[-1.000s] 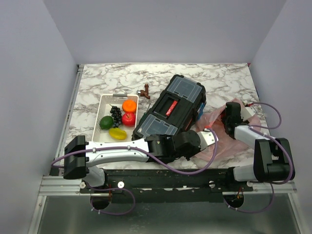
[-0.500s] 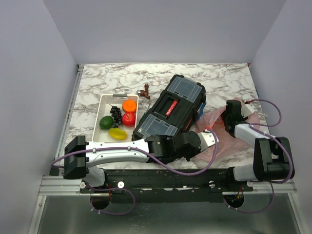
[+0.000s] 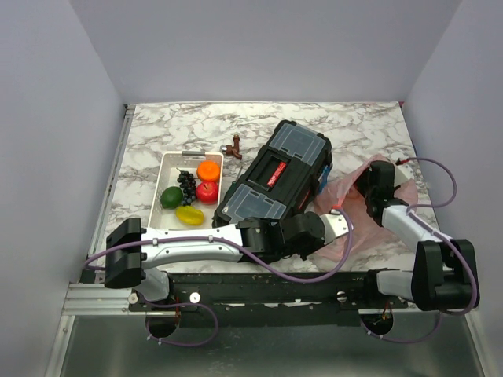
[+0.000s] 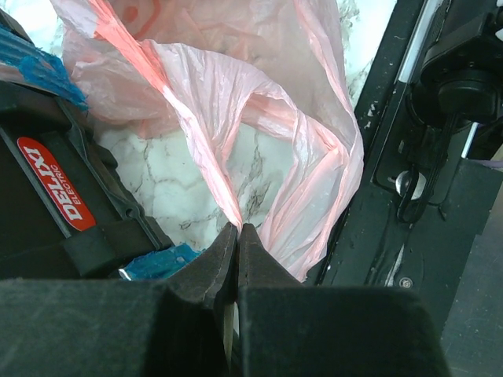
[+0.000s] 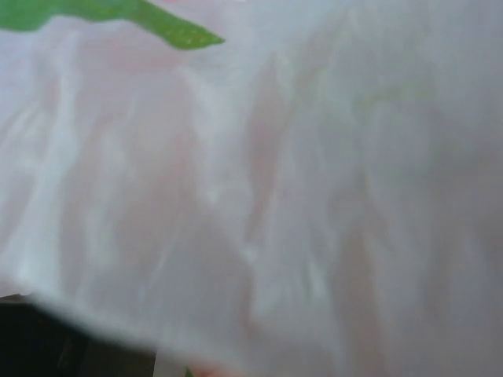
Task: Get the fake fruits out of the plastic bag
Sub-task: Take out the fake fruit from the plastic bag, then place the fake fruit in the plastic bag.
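Top external view: a white tray [image 3: 174, 169] stands on the marbled table [image 3: 181, 126], left of a black toolbox [image 3: 275, 181]. The tray holds five fake fruits: an orange [image 3: 208, 170], a dark grape bunch [image 3: 187, 184], a red apple [image 3: 207, 192], a green fruit [image 3: 171, 197] and a yellow fruit [image 3: 189, 214]. A small brown-red figure [image 3: 233, 147] lies between the far ends of tray and toolbox. The pink plastic bag [image 3: 355, 224] lies crumpled on the table, right of the toolbox. The left arm reaches across the near edge, and the left tool [image 3: 339, 221] meets the bag's near-left part. The right tool [image 3: 376, 182] presses into the bag's far part, its jaws hidden by the film. Left wrist view: the left tool [image 4: 238, 229] is closed, pinching a ridge of the translucent plastic bag [image 4: 259, 118], which fans upward from the fingertips over the table [image 4: 169, 184]. The toolbox [image 4: 47, 181], with a red label, fills the left side; a black frame rail [image 4: 440, 118] runs down the right. Right wrist view: pale pink plastic bag [image 5: 299, 196] film covers nearly the whole picture, blurred and close to the lens, with a green printed mark [image 5: 118, 12] at the upper left. The right tool is partly open.
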